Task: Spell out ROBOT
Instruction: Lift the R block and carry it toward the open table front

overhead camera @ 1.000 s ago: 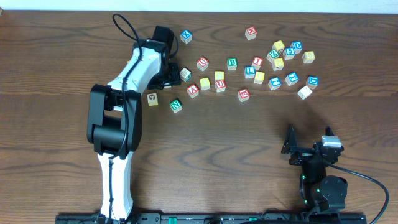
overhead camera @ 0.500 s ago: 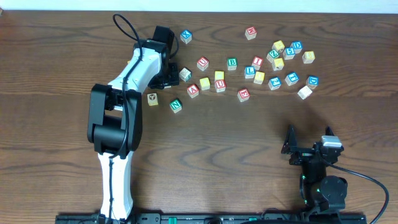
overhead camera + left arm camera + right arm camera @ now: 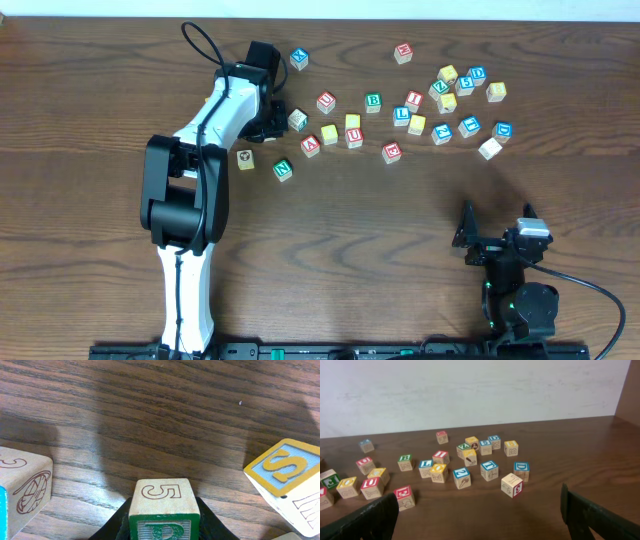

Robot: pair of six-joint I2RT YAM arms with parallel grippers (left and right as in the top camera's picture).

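My left gripper (image 3: 162, 512) is shut on a wooden block (image 3: 161, 497) that rests on the table. Its top face is green with a letter cut off by the frame edge, reading as P or R, and its far side shows a 5. From overhead the left gripper (image 3: 277, 117) sits at the left end of the scattered letter blocks, with a pale block (image 3: 298, 119) just to its right. A green B block (image 3: 373, 101) lies further right. My right gripper (image 3: 477, 520) stands open near the table's front right, holding nothing.
A yellow S block (image 3: 285, 472) lies close to the right of the held block, and another block (image 3: 22, 485) close to its left. Several more blocks spread right to a blue one (image 3: 502, 129). A green N block (image 3: 283, 169) lies nearer the front.
The left jaws have closed onto the green block. Neither arm has otherwise moved, and no block has shifted.
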